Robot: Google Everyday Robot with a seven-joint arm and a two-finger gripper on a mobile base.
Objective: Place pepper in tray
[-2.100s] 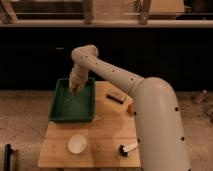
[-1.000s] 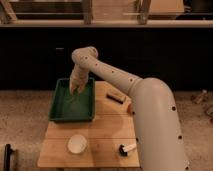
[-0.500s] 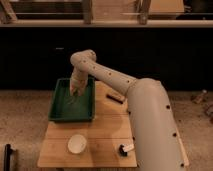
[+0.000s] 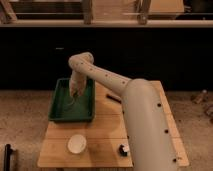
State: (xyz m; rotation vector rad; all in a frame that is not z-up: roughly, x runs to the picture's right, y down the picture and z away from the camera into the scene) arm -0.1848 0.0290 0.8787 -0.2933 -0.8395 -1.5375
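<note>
The green tray sits on the left part of the wooden table. My arm reaches from the lower right across the table, and its wrist bends down into the tray. The gripper hangs inside the tray, over its middle, still well above the floor. I cannot make out the pepper; it may be hidden at the gripper or by the wrist.
A white bowl stands at the table's front left. A dark oblong object lies right of the tray, partly behind my arm. A small black-and-white object sits near the front edge. A dark counter wall runs behind the table.
The arm's elbow has shifted slightly and the gripper sits a little lower in the tray. Nothing else on the table has moved.
</note>
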